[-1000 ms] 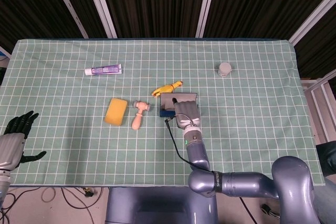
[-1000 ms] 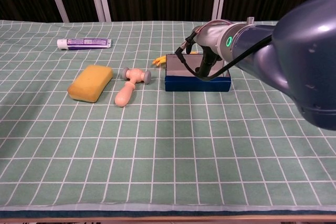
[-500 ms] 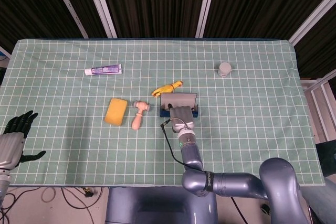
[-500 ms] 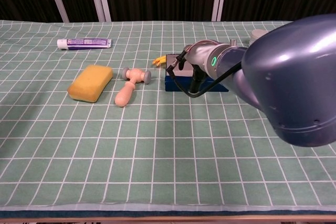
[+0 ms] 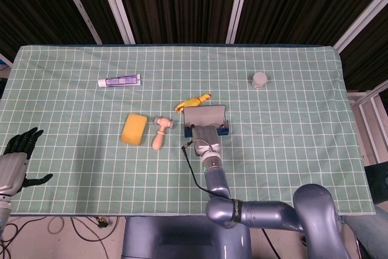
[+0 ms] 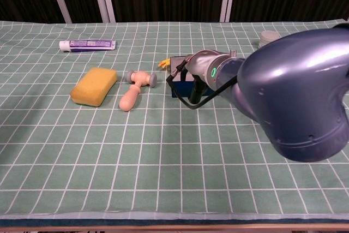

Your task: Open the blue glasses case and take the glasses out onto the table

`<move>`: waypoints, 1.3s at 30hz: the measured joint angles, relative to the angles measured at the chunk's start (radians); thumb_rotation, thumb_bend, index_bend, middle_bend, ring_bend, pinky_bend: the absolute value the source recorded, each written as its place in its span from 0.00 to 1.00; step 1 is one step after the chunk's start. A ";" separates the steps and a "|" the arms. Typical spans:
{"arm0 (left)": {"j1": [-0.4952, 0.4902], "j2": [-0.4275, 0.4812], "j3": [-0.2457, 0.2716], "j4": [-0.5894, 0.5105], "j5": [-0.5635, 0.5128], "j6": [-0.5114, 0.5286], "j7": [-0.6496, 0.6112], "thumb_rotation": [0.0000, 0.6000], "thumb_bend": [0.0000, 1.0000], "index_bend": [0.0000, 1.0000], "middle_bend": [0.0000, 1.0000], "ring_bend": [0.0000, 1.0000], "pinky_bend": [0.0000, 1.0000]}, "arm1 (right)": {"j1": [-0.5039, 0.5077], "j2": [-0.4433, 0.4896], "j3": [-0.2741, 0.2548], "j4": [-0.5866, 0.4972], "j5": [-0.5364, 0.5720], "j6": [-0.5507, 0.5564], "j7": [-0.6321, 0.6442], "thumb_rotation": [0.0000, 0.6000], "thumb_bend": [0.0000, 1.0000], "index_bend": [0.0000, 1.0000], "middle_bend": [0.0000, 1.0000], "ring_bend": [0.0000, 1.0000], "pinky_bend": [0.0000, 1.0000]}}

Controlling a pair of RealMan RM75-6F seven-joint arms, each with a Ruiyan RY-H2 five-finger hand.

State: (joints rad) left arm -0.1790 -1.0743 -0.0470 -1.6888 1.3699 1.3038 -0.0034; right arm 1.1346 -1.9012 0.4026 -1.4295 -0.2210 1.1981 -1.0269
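- case [image 5: 207, 127]: sits near the middle of the cloth [image 5: 291, 150], lid [image 5: 205, 115] raised and leaning toward the far edge. the blue base stays flat, so the interior faces up and toward the robot for access from above.
- glasses: not distinguishable in either view (the right arm covers most of the case interior in the chest view). judged not yet out, since no glasses lie on the cloth.
- right hand [image 5: 205, 133]: lies at the near edge of the case, over or just inside the base. its fingers are hidden under the wrist in the head view and behind the forearm in the chest view, so how far it is spread, and whether it has hold of anything, cannot be told.
- right arm [image 6: 283, 88]: reaches in from the near right, which keeps the wrist low over the case (the cable loop at the wrist hangs just clear of the cloth).
- left hand [image 5: 18, 156]: rests at the near left corner, well apart from the case, fingers spread and holding nothing. judged parked, leaving the work to the right hand.
- relation of case to right hand: the case is directly beyond and partly under the hand; contact is likely but not confirmed.
- bystanders: hammer [image 5: 161, 131] and sponge [image 5: 134, 128] to the left of the case, rubber chicken [image 5: 193, 100] just behind the lid, tube [image 5: 119, 80] and cup [image 5: 259, 79] further off.
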 measured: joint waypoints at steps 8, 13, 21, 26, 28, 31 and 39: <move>0.001 0.001 0.000 -0.002 0.000 0.001 -0.003 1.00 0.00 0.00 0.00 0.00 0.00 | -0.011 0.013 -0.011 -0.053 0.023 0.018 -0.018 1.00 0.55 0.38 0.96 1.00 1.00; 0.002 0.002 0.000 -0.006 -0.002 0.000 -0.007 1.00 0.00 0.00 0.00 0.00 0.00 | -0.020 0.031 -0.021 -0.097 0.027 0.042 -0.029 1.00 0.55 0.41 0.96 1.00 1.00; 0.003 0.002 0.001 -0.009 -0.003 0.001 -0.005 1.00 0.00 0.00 0.00 0.00 0.00 | -0.046 0.088 -0.050 -0.198 0.050 0.104 -0.066 1.00 0.55 0.42 0.96 1.00 1.00; 0.003 0.001 0.000 -0.009 -0.005 0.003 0.000 1.00 0.00 0.00 0.00 0.00 0.00 | -0.070 0.137 -0.074 -0.254 0.085 0.145 -0.095 1.00 0.55 0.43 0.96 1.00 1.00; 0.003 0.001 0.000 -0.009 -0.006 0.002 0.002 1.00 0.00 0.00 0.00 0.00 0.00 | -0.078 0.152 -0.082 -0.269 0.096 0.155 -0.104 1.00 0.55 0.43 0.96 1.00 1.00; 0.003 0.000 0.000 -0.010 -0.006 0.003 0.005 1.00 0.00 0.00 0.00 0.00 0.00 | -0.091 0.173 -0.092 -0.288 0.111 0.168 -0.113 1.00 0.55 0.43 0.96 1.00 1.00; 0.005 0.002 -0.001 -0.015 -0.009 0.003 0.002 1.00 0.00 0.00 0.00 0.00 0.00 | -0.114 0.217 -0.120 -0.317 0.118 0.207 -0.133 1.00 0.55 0.44 0.96 1.00 1.00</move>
State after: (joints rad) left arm -0.1738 -1.0720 -0.0475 -1.7034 1.3608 1.3072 -0.0011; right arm 1.0210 -1.6839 0.2824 -1.7468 -0.1028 1.4051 -1.1601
